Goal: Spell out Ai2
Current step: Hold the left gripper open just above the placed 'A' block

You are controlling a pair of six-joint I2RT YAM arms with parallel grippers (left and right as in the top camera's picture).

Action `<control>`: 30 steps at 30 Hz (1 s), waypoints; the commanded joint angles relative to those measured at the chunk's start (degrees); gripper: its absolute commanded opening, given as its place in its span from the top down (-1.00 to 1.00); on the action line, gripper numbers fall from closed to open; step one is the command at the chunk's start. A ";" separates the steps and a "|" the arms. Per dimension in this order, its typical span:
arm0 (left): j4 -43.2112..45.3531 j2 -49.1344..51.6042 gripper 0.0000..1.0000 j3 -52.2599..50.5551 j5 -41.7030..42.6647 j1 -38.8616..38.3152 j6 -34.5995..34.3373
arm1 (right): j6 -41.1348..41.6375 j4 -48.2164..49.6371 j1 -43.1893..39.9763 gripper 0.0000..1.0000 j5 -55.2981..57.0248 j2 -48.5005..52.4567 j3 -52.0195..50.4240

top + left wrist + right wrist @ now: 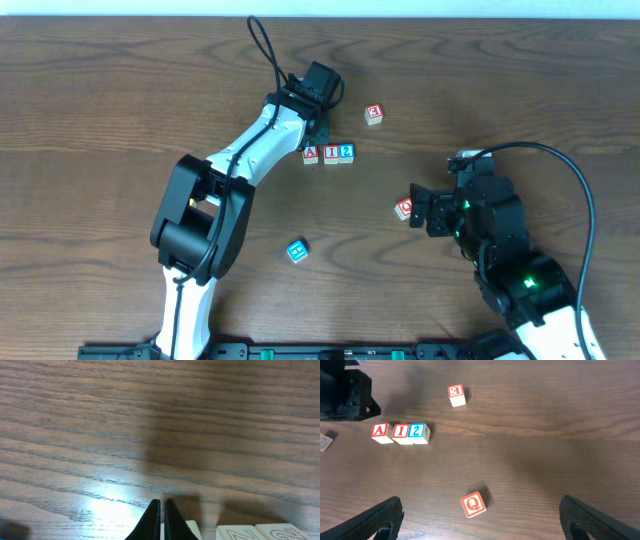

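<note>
Three cubes stand side by side in a row at mid-table, reading left to right: red "A" (311,154) (380,432), red "I" (329,153) (401,431), blue "2" (346,152) (418,431). My left gripper (320,135) (162,506) is just behind the row's left end, shut with nothing between its fingers. The pale sides of the row (240,534) show at the bottom edge of the left wrist view. My right gripper (420,208) (481,515) is wide open high over the table at the right, far from the row.
A red "Q" cube (404,209) (473,504) lies below the right gripper's spread fingers, touching neither. A red "3" cube (374,114) (455,393) sits behind and right of the row. A blue cube (296,250) lies toward the front.
</note>
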 commanded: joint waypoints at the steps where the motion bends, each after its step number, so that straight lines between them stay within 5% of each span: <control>1: -0.24 -0.76 0.88 -0.22 1.09 0.20 0.55 | 0.72 -0.09 -0.42 -0.99 0.00 -0.13 -0.31; 30: -1.70 -0.76 0.88 -0.22 6.60 0.20 0.76 | 0.72 -0.09 -0.42 -0.99 0.00 -0.13 -0.31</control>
